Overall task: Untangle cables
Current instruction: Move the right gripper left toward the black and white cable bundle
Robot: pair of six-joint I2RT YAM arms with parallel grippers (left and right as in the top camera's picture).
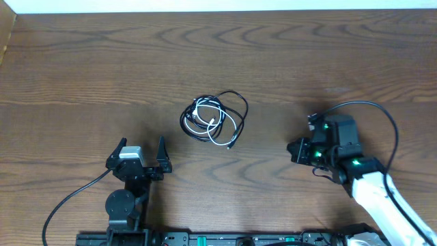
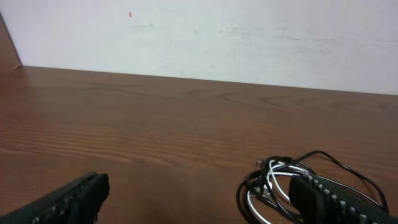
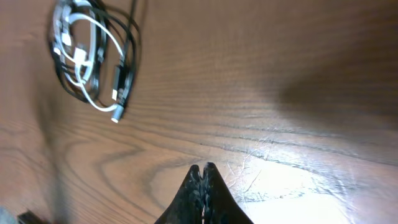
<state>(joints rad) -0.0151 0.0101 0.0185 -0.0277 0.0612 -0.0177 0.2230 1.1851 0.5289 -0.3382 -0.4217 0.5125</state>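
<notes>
Right gripper [image 3: 202, 168] is clenched on nothing: its 2 fingers are pressed together above bare wood, with no cord between them. Left gripper [image 1: 142, 143] is released, its 2 fingers standing wide apart, also with nothing inside.

Everything rests on the dark brown wooden table [image 1: 102, 68]. About in its middle, between the 2 arms, lies the small tangle of thin cables [image 1: 214, 121], well apart from both grippers. From the right gripper it lies to the left and a little farther. From the left gripper it lies to the right and farther. I judge both arms about equally near, but the loose tail lies on the right gripper's side, so that arm seems better placed for this end, though it must open first.

The tangle is roughly round, a little longer from left to right. 2 black cables [image 1: 184, 123] make the outer loops, and 1 white cable [image 3: 93, 23] is coiled among them. The small plug [image 3: 116, 116] ending the tail points to the near side, slightly left. No container is in view.
</notes>
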